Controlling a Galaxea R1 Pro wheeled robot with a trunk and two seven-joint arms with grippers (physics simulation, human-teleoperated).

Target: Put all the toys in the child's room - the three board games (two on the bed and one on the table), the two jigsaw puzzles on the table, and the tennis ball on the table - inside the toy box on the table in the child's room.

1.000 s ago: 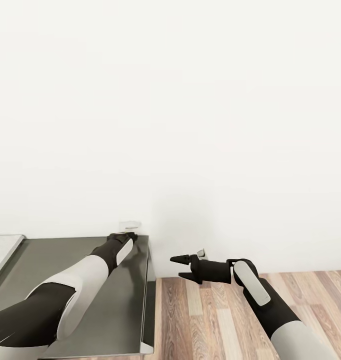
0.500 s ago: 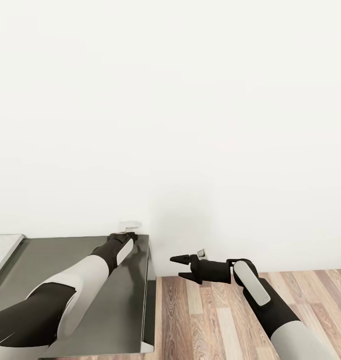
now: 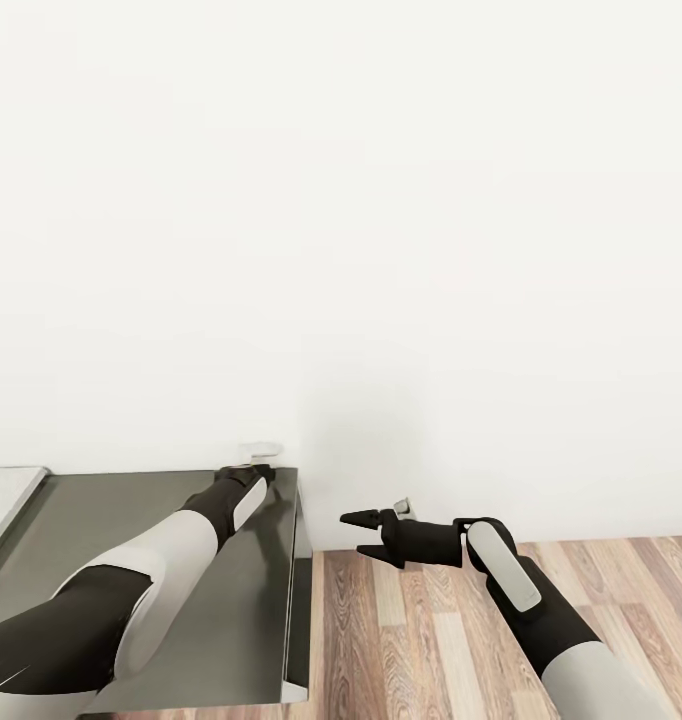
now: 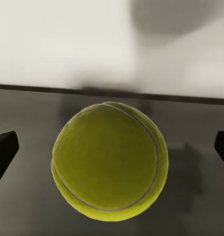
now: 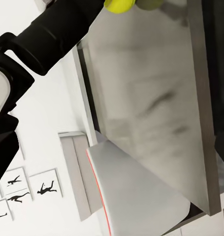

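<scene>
**Nothing shifts: both arms hold their poses at the dark desk end**

Nothing has visibly moved over the last second; arms, desk and floor sit where they were in the earlier head views.

From the head view, the left arm (image 3: 161, 570) reaches forward, low and nearly straight, across the dark grey section of the table (image 3: 256, 620), its wrist ending at the far edge by the white wall (image 3: 381, 250). The left wrist view shows the left gripper (image 4: 112, 147) with fingertips (image 4: 3, 147) spread wide at either side of the tennis ball (image 4: 110, 161). A clear gap separates each tip from the yellow-green ball, which lies between them over the dark surface.

The right arm (image 3: 541, 610) bends at the elbow over the wood-plank floor (image 3: 431, 640), forearm turned inward toward the desk. Its right gripper (image 3: 359, 533) points at the desk's end, the two dark fingers parted and holding nothing. In the right wrist view, the ball shows as a yellow patch at the tip of the left arm, above the grey tabletop; baseball-player pictures (image 5: 28, 189) hang on the wall.
</scene>
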